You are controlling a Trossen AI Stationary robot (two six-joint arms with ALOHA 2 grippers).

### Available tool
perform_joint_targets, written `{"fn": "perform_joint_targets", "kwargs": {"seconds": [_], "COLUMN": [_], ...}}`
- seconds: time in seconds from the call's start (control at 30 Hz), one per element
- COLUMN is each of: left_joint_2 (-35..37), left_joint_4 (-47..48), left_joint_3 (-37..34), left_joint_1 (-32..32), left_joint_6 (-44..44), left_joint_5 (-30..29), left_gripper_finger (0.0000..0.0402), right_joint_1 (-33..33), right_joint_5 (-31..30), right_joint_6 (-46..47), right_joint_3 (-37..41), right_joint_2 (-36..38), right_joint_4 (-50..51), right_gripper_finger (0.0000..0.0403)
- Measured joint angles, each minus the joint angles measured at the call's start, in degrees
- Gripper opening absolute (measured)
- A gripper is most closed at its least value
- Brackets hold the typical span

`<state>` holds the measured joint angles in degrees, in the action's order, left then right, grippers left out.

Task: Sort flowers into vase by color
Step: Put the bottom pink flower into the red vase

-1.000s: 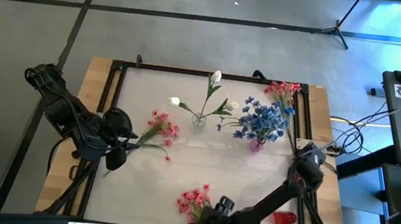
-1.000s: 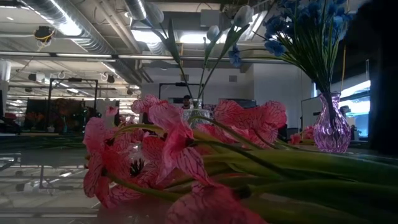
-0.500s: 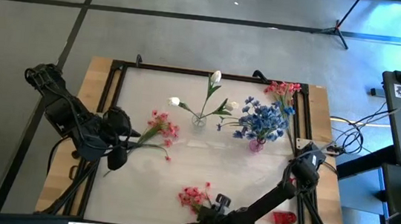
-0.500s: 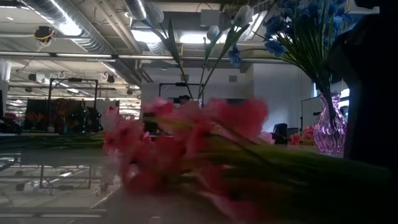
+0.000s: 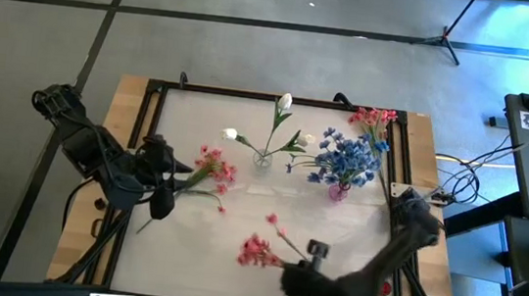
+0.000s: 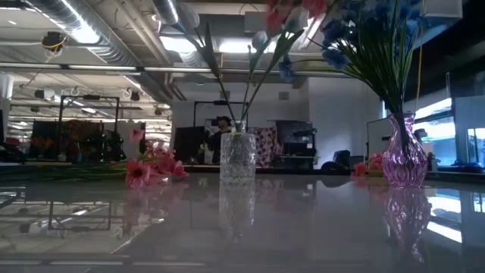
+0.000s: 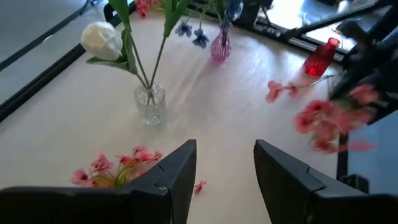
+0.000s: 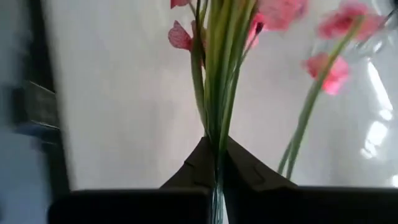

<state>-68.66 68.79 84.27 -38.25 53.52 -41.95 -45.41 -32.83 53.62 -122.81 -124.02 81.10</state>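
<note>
My right gripper point(image 5: 293, 266) is near the table's front edge, shut on a pink flower sprig point(image 5: 259, 251) that is off the table. Its blooms point(image 6: 292, 7) show at the top of the low view. My left gripper point(image 7: 224, 168) stands open over the table's left part, with nothing between its fingers. A second pink sprig point(image 5: 213, 169) lies on the table just beside it. White buds stand in a clear vase point(image 5: 262, 158). Blue flowers stand in a purple vase point(image 5: 338, 190). My right gripper pinches the sprig's bundle of thin green stems point(image 8: 216, 134) between its two fingers, several stems together. The fingers come from the table's near right side. The stems run on ahead of the fingertips, and the pink blooms point(image 8: 283, 12) are clear of the table.
A small red vase point(image 5: 375, 288) stands near the front right corner. More pink flowers point(image 5: 374, 118) are at the far right corner, by the black frame. The table's middle point(image 5: 269, 203), between the vases and the held sprig, is bare.
My right gripper has shut on the stems of the pink sprig at the front edge and raised it. The sprig, which lay on the table close to the low camera, is now lifted clear and has moved a little toward the table's middle.
</note>
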Motion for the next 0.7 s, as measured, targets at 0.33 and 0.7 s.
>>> {"fn": "perform_joint_targets", "kwargs": {"seconds": [0.33, 0.7], "left_joint_2": [0.0, 0.0], "left_joint_4": [-4.96, -18.32], "left_joint_3": [0.0, 0.0], "left_joint_1": [1.27, 1.27], "left_joint_6": [-0.13, -4.49], "left_joint_5": [-0.22, -2.35], "left_gripper_finger": [0.0156, 0.0156], "right_joint_1": [-9.62, -16.87], "right_joint_5": [-16.69, -19.51], "right_joint_6": [1.14, -6.58], "right_joint_3": [-0.17, 4.86], "right_joint_2": [16.32, 26.61], "right_joint_4": [0.19, -2.37], "right_gripper_finger": [0.0007, 0.0006]}}
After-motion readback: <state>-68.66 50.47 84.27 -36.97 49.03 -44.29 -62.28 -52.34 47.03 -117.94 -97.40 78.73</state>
